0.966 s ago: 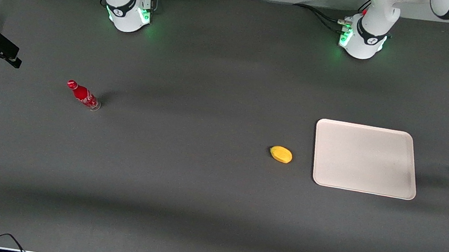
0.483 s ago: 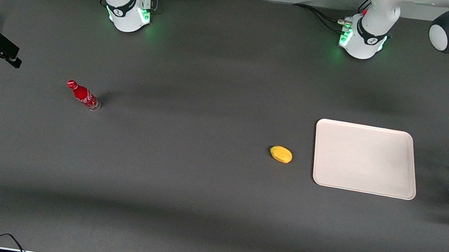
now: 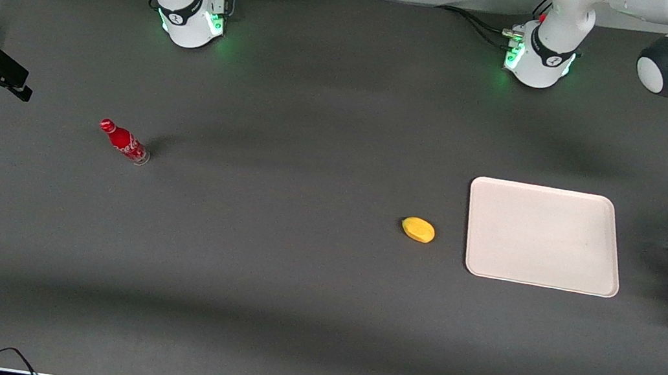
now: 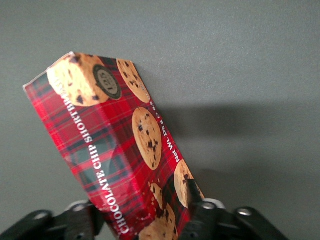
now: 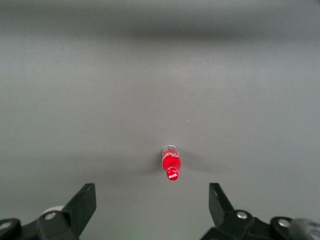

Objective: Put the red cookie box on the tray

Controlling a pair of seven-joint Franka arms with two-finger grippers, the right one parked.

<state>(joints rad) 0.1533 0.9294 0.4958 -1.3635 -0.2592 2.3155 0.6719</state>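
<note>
The gripper (image 4: 145, 220) has been lowered onto the red cookie box (image 4: 117, 160), its fingers spread astride it, not yet pinching. The box is still lying well apart from the tray (image 3: 543, 236), toward the working arm's end; grasping is judged imminent.

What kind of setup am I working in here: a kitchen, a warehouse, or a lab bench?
Most likely a lab bench: two arm bases bolted to a dark cloth-covered table, with a few test props spread out, namely a tray, a red bottle, and the red cookie box straddled by the gripper.
</note>
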